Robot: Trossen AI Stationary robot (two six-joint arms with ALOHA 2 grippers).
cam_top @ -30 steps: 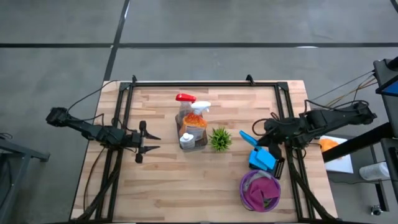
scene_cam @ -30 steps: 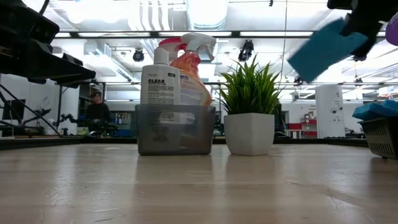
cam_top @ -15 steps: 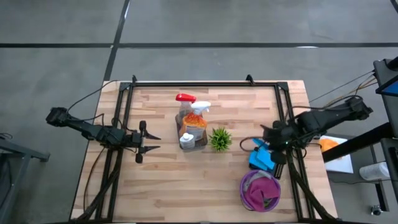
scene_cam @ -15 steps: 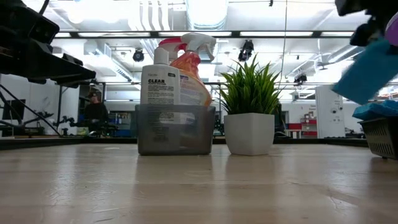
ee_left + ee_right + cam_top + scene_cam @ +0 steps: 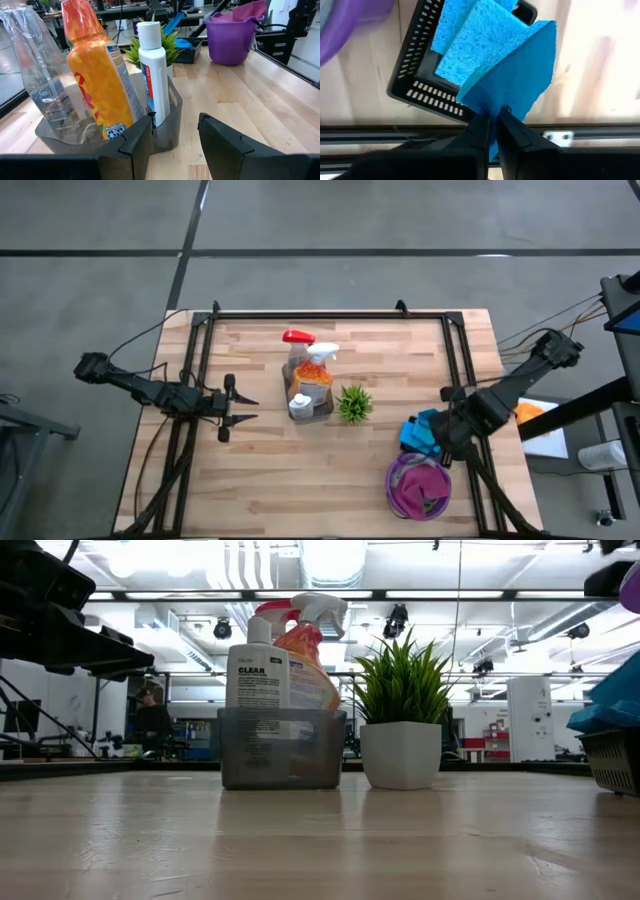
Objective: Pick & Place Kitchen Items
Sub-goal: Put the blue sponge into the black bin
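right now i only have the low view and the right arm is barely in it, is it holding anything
Observer: Yes. The right gripper is shut on a blue sponge, pinching its edge.
Operator: where is it over the table
Observer: Above the black basket at the table's right edge, which already has sponges in it.
Operator: and the left arm
Observer: The left gripper waits at the left side, open, pointing at the grey bin of bottles.
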